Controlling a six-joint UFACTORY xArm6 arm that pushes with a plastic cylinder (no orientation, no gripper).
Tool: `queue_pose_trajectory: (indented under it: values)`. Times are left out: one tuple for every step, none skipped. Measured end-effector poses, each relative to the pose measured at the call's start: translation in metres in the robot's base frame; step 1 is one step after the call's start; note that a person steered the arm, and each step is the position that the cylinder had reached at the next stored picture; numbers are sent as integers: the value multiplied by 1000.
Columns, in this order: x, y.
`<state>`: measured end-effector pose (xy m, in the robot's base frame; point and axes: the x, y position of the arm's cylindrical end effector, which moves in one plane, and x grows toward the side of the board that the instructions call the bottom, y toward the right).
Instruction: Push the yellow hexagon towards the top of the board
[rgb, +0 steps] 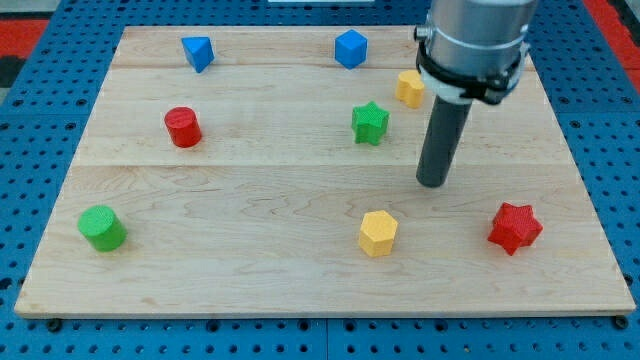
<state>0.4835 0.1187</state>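
The yellow hexagon (378, 233) lies on the wooden board (250, 200) near the view's bottom, right of the middle. My tip (432, 183) rests on the board above and to the right of it, a short gap away and not touching it. A second yellow block (410, 88) sits near the view's top right, partly behind the arm's grey housing (473, 45); its shape is not clear.
A green star (370, 123) lies left of the rod. A red star (514, 228) sits at the lower right. A blue cube (350, 48) and a blue block (198, 52) are near the top. A red cylinder (183, 127) and a green cylinder (102, 228) are on the left.
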Motion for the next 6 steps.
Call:
queue_pose_trajectory:
  values:
    - [46, -5]
    - [99, -23]
    - [100, -118]
    - [52, -120]
    - [44, -100]
    - [74, -114]
